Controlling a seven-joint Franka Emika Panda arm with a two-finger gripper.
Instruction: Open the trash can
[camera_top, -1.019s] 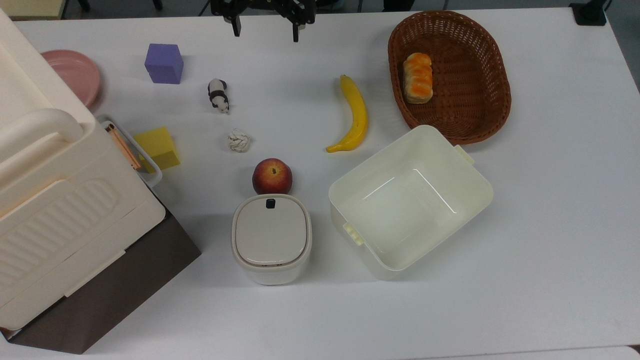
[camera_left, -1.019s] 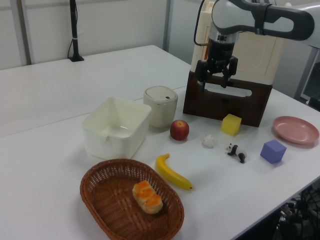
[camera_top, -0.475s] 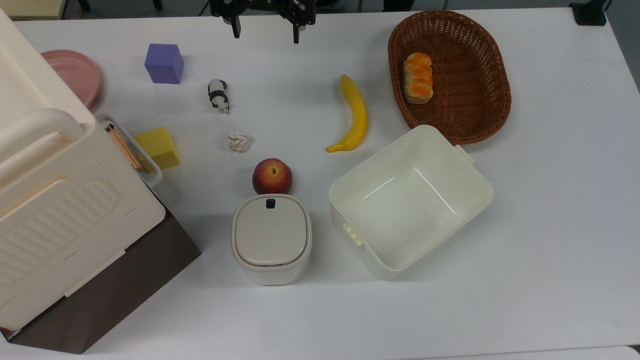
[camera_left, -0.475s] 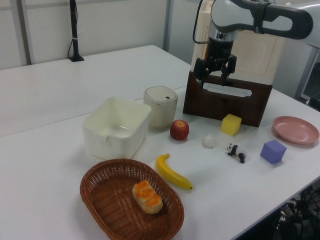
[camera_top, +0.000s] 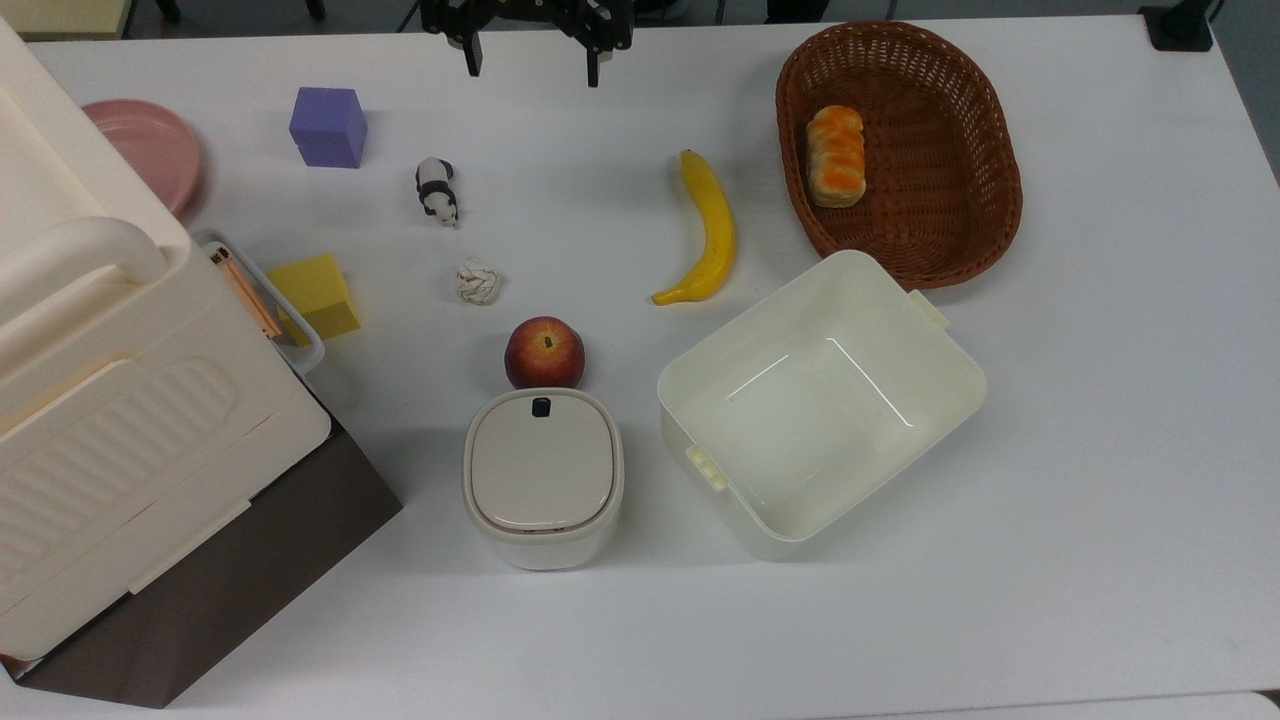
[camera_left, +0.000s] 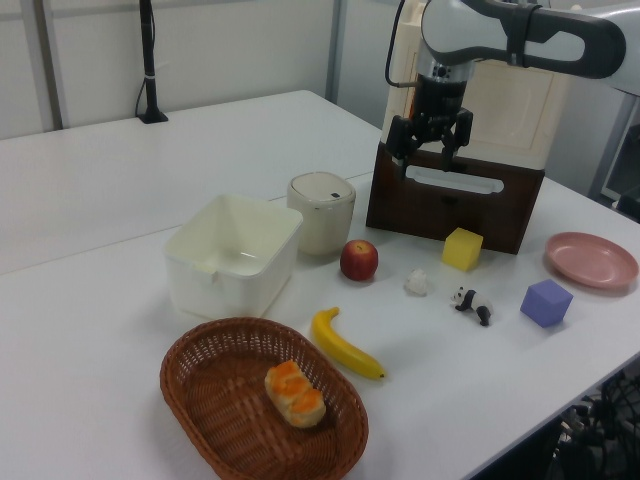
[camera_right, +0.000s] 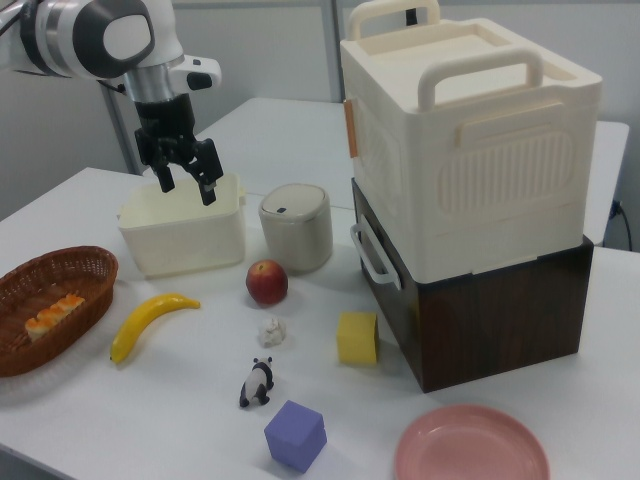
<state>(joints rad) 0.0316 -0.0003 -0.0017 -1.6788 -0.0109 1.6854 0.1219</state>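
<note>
- Barely anything has shifted over the last second: the gripper (camera_top: 529, 62) has crept a hair further into the top view from the top edge, and nothing on the table has budged
- Fingers are spread wide with nothing between them, and the gripper (camera_left: 431, 153) hangs high above the table (camera_top: 1100, 450), pointing straight down
- Over in the top view the trash can (camera_top: 543, 478) sits low and centre, lid (camera_top: 541, 463) shut flat, with its small black button (camera_top: 541, 406) on the rim at the lid's 12 o'clock, the side facing the apple (camera_top: 544, 352)
- Key relation for the coming move: from the gripper, the can lies at pretty much dead 6 o'clock in the top view, well apart, with the rope knot (camera_top: 477, 280) and the apple roughly along that line
- Button's on the near side of the can as seen from the gripper, so I'd guess no reaching over the lid is needed, just travel toward 6 and drop down
- Apple is just beside the can's button edge, so descending short of the mark could bump it
- Big open tub (camera_top: 820, 400) sits at the can's 3 o'clock and the ribbed box (camera_top: 120, 430) at its 9, neither touching it
- Seen from the right view, the gripper (camera_right: 184, 172) hovers at about 10 o'clock from the can (camera_right: 296, 228), in line with the tub
</note>
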